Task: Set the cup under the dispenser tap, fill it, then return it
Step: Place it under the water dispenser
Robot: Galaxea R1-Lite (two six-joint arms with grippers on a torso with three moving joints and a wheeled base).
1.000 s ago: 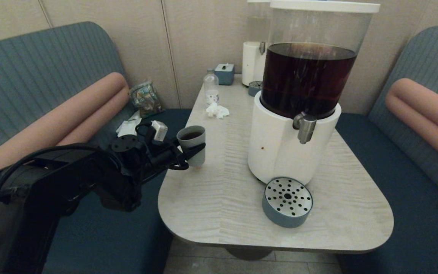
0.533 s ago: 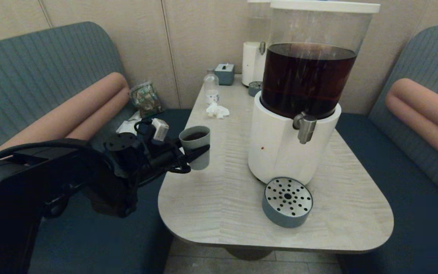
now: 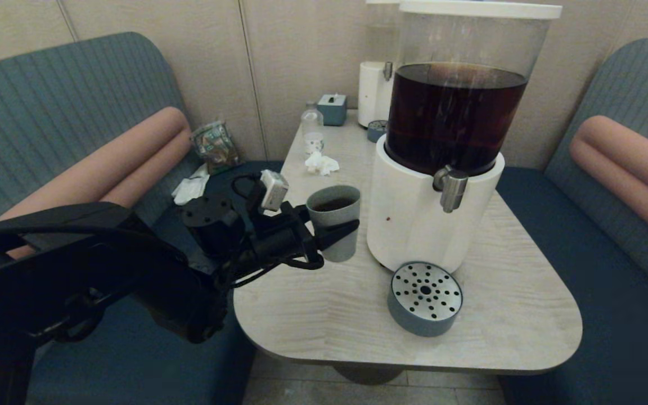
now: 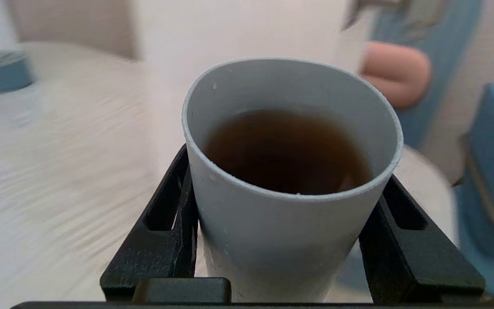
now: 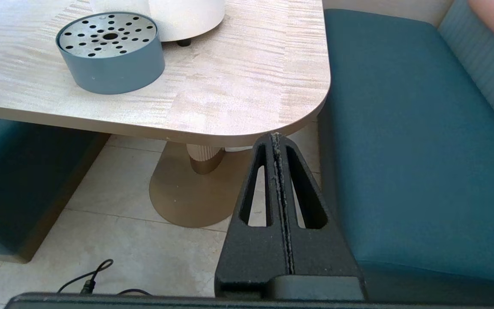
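Left gripper point(image 3: 340, 235): clamped on the cup point(image 3: 333, 221), fingers either side of its wall; cup upright, holding dark liquid, left of the big dispenser point(image 3: 436, 169) and short of the dispenser tap point(image 3: 451, 189). Left arm reaches in low from the bench side.
Right gripper point(image 5: 278, 171): fingers pressed together, parked below the table point(image 5: 247, 94) edge, off the dispenser's right.
Drip tray point(image 3: 425, 298): on the table just before the dispenser.
No legible writing.
Slim dispenser point(image 3: 373, 84): behind, by the wall.
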